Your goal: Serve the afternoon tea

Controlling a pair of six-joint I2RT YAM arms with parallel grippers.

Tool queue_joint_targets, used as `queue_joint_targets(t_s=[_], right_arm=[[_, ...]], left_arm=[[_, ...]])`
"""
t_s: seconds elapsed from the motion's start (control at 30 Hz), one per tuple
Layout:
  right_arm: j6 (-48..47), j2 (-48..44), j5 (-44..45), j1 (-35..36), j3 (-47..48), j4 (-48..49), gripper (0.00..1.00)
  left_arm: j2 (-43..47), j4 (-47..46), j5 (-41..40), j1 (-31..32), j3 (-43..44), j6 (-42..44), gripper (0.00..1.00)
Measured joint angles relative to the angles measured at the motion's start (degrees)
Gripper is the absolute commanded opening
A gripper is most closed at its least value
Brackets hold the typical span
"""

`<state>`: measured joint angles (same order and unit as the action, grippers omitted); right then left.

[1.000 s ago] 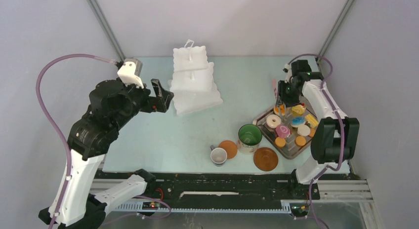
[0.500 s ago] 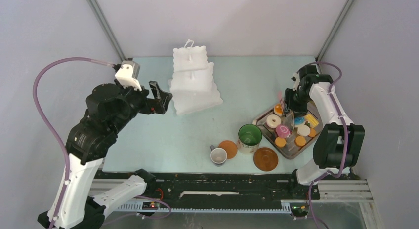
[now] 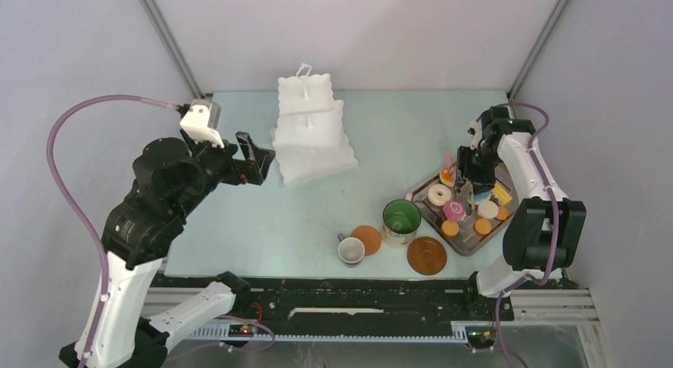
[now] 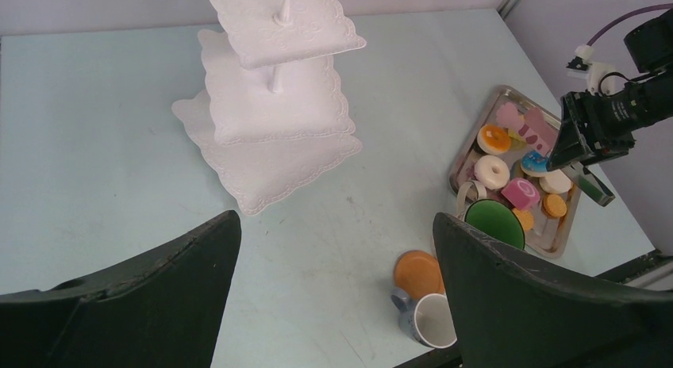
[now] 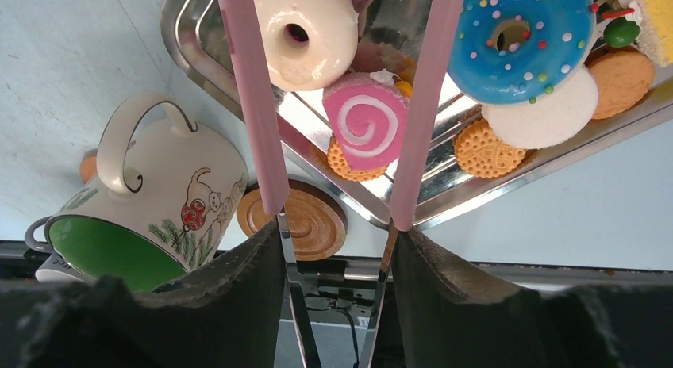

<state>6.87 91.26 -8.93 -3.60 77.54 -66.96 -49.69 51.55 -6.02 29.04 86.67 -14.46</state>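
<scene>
At the left of the table: the left tool (image 3: 260, 156) hangs open and empty, near the stand but apart from it.
Stand: the white stand (image 3: 311, 134) is upright at the back of the table, and all three tiers are bare.
Cup: the white cup (image 3: 351, 251) sits upright near the front edge with nothing in it.
Mug: the mug (image 3: 401, 219) is green inside, looks empty, and stands just beside the tray's corner.
Saucer: the brown saucer (image 3: 427, 255) lies flat and bare in front of the tray.
Tray: the metal tray (image 5: 186, 31) holds the pastries, among them a white doughnut (image 5: 305, 27), a pink swirl cake (image 5: 367, 124), a blue doughnut (image 5: 516, 39) and a biscuit (image 5: 484, 148).
Right tool: the right tool (image 5: 337, 249) grips the pink tongs (image 5: 254, 106) by their metal stems. The tong arms are spread above the tray with the swirl cake between them; I cannot tell whether they touch it.
Handling: the pastries look light, stiff and smooth, so likely to slip. Pinching the swirl cake across its round edge, low down, seems safest.
</scene>
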Motion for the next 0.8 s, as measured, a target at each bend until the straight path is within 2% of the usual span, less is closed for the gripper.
queue_joint_targets(t_s=[0.8], right_arm=[[-1.3, 4.4, -0.3, 0.0, -1.9, 0.6, 0.53]], left_arm=[[-0.2, 0.0, -0.5, 0.0, 0.0, 0.2, 0.98]])
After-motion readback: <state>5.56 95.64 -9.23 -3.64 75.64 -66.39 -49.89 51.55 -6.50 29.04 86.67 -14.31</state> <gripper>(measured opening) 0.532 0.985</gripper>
